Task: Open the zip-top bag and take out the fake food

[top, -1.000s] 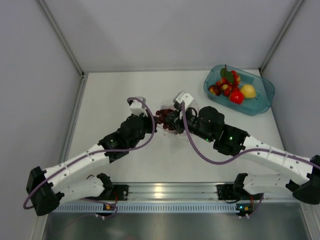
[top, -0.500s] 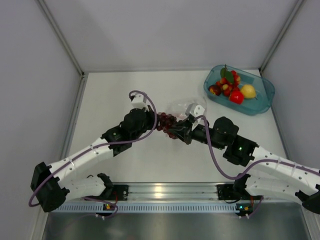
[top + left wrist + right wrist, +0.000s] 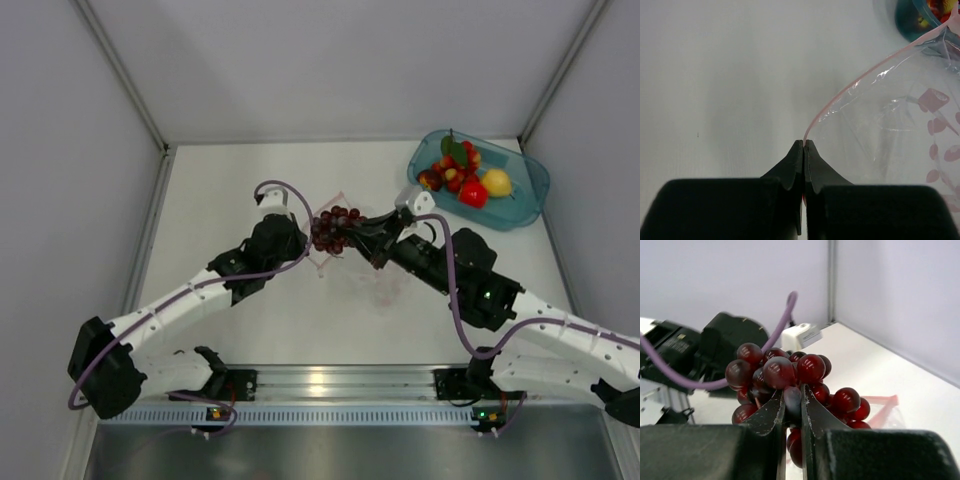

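My right gripper [image 3: 793, 396] is shut on the dark purple grape bunch [image 3: 785, 380] and holds it above the table; in the top view the grape bunch [image 3: 334, 228] hangs between the two arms. My left gripper [image 3: 804, 144] is shut on the pink zip strip of the clear zip-top bag [image 3: 890, 120], whose mouth gapes open. In the top view the bag [image 3: 330, 258] lies under the grapes with my left gripper [image 3: 303, 240] at its left edge and my right gripper [image 3: 352, 232] just right of the bunch. Red apple [image 3: 473, 193], yellow lemon [image 3: 496, 182] and berries [image 3: 447, 170] lie in the tub.
A teal translucent tub [image 3: 520, 205] stands at the back right of the table, its edge also showing in the left wrist view [image 3: 905, 17]. Grey walls close the table on the left, back and right. A metal rail runs along the near edge.
My right gripper has lifted the grape bunch up and toward the back, out of the bag. My left gripper kept its hold on the bag edge and moved slightly lower.
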Tool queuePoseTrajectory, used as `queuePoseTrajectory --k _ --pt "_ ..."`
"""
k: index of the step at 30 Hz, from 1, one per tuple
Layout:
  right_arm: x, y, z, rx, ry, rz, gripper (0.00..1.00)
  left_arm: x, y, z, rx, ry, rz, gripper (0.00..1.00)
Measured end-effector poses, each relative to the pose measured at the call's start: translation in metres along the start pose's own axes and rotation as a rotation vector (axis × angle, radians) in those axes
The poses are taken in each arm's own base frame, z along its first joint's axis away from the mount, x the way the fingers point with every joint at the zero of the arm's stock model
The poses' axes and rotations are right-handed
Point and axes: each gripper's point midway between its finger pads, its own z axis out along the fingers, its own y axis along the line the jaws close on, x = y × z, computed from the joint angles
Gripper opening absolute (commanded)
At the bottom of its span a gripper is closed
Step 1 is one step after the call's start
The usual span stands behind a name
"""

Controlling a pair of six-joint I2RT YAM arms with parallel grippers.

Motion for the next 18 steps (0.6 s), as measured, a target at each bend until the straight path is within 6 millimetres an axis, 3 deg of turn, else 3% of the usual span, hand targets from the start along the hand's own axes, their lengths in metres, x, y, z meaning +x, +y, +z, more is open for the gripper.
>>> queuePoseTrajectory --k 8,14,18 --pt "-0.057 -0.054 0.000 0.281 -0.098 0.011 0.00 -0.007 0.011 -0.006 -0.049 -0.030 0.011 0.00" --pt "-0.105 -0.135 -0.030 0.573 -0.187 0.046 0.00 -0.003 0.023 -0.009 -0.090 -0.016 0.033 0.00" --pt "-0.121 -0.187 -0.060 0.761 -0.209 0.036 0.00 -0.008 0.028 -0.016 -0.102 -0.023 0.036 0.00"
